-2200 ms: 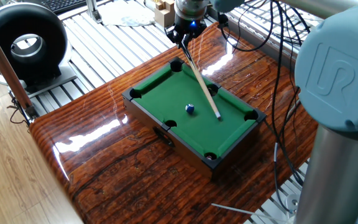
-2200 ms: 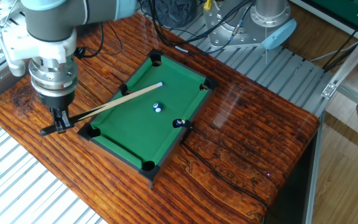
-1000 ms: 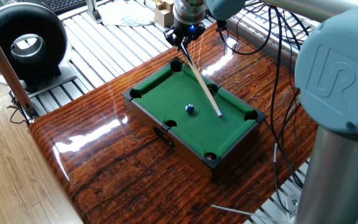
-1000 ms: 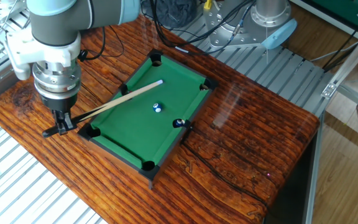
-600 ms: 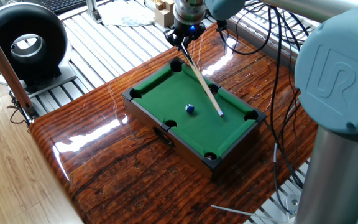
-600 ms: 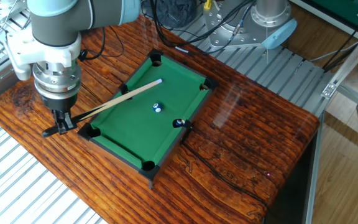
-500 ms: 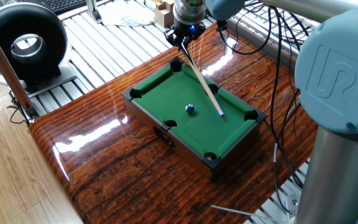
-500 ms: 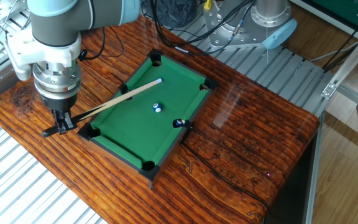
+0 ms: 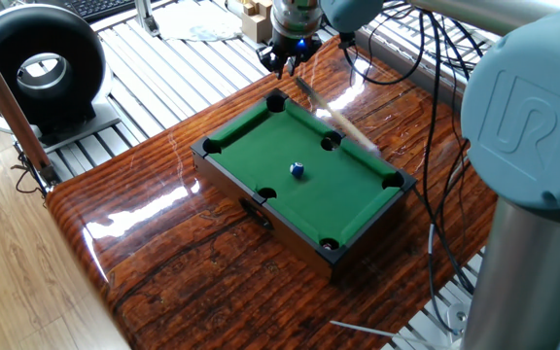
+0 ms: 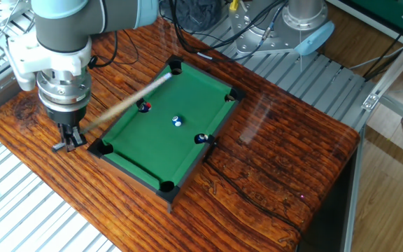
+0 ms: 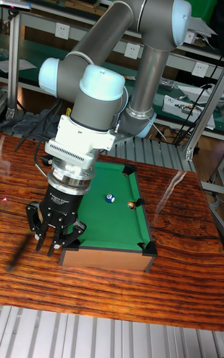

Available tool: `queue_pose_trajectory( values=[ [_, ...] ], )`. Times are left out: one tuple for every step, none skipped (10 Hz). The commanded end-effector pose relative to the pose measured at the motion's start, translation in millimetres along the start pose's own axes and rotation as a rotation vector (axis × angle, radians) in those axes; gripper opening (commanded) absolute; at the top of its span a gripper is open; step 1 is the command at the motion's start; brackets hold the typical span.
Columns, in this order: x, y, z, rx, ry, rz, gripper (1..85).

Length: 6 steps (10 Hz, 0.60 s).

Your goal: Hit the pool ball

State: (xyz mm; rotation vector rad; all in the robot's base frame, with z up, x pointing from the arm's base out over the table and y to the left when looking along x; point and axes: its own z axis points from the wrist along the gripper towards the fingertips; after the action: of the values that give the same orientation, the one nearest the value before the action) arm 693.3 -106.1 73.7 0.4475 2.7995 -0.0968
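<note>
The pool ball (image 9: pixel 297 170) (image 10: pixel 178 121) (image 11: pixel 110 198), tiny and blue with a white spot, rests near the middle of the green felt of the mini pool table (image 9: pixel 290 229) (image 10: pixel 143 179) (image 11: pixel 106 259). My gripper (image 9: pixel 292 60) (image 10: pixel 68 142) (image 11: pixel 56 238) hangs just off the table's end, fingers spread, nothing between them. The wooden cue (image 9: pixel 336 115) (image 10: pixel 124 101) shows as a blur along the long rail, apart from the gripper and well away from the ball.
A second small ball (image 10: pixel 201 138) (image 11: pixel 131 204) sits at a side pocket, and a red spot (image 10: pixel 144 106) shows at the opposite one. A black ring-shaped device (image 9: pixel 37 63) stands at the back left. The grey arm column (image 9: pixel 533 146) and cables (image 9: pixel 436 107) crowd the right side.
The cue left the gripper and swung off the felt to the long rail, blurred in motion. The gripper's fingers opened. The pool ball has not moved.
</note>
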Motion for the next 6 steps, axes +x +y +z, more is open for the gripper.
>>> queue_pose_trajectory(
  values=[
    [-0.6, 1.0, -0.6, -0.010, 0.001, 0.006, 29.3],
    [2.1, 0.0, -0.7, -0.007, 0.011, -0.005, 29.3],
    [15.0, -4.6, -1.3, 0.007, 0.061, -0.061, 26.7],
    [34.9, -21.9, -4.3, 0.065, 0.144, -0.168, 26.0],
    [53.3, -33.2, -9.1, 0.101, 0.222, -0.215, 26.0],
    [59.8, -43.5, -11.0, 0.129, 0.253, -0.247, 25.7]
  ],
)
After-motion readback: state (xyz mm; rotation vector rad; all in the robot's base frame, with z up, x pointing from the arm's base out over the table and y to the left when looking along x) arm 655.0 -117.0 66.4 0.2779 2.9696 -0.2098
